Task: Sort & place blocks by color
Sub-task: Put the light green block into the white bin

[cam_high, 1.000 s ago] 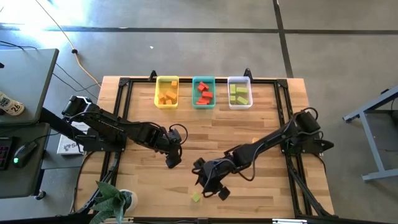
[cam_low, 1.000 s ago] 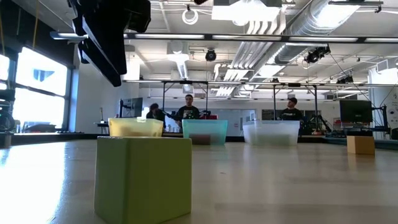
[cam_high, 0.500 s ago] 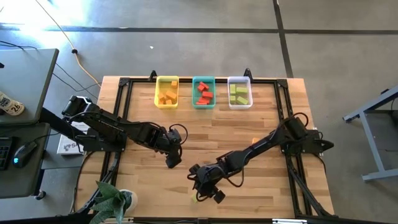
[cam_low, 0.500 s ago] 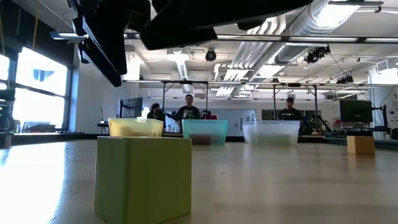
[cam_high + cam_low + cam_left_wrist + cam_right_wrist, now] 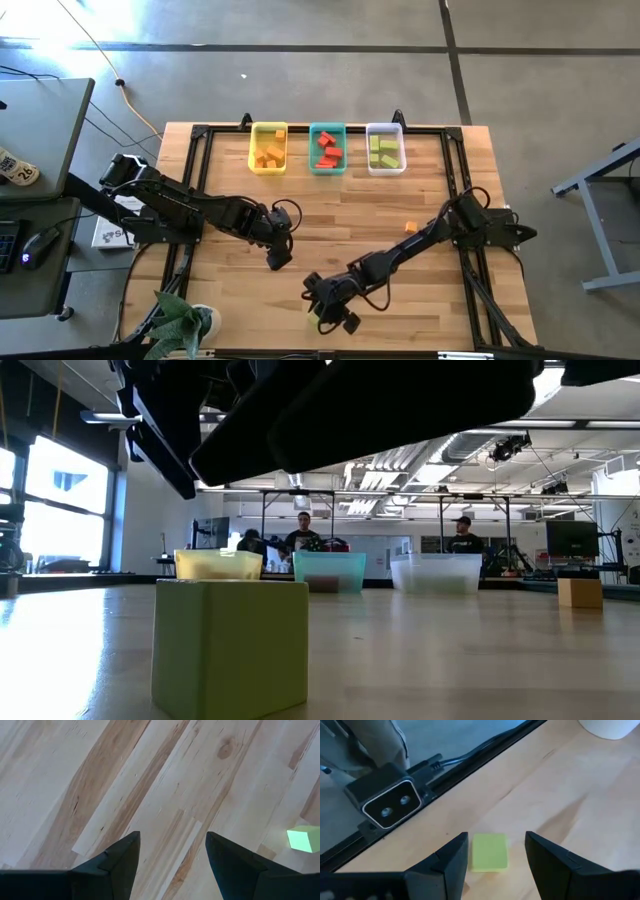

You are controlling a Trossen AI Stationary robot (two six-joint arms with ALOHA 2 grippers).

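Wooden worktop (image 5: 330, 215), framed by black rails. Along the far edge, three bins in a row: yellow bin (image 5: 267, 148) with orange blocks (image 5: 268, 155), teal bin (image 5: 327, 148) with red blocks (image 5: 328, 151), clear bin (image 5: 385, 148) with light green blocks (image 5: 384, 152).

Left arm (image 5: 180, 205) reaching in from the left edge, left tool (image 5: 278, 257) hanging over bare wood near the middle, fingers (image 5: 115, 860) spread, nothing between them.

Right arm (image 5: 420, 245) stretched from the right edge toward the near edge, right tool (image 5: 333, 318) low over a light green cube (image 5: 489, 851), fingers (image 5: 547, 862) spread to either side of it, not touching. Cube flat on the wood, close to the near edge, just beside the low camera (image 5: 388, 803).

Lone orange block (image 5: 410, 227) on the worktop toward the right edge, beside the right arm.

Small in the room beyond: people (image 5: 304, 532) standing behind the bins.
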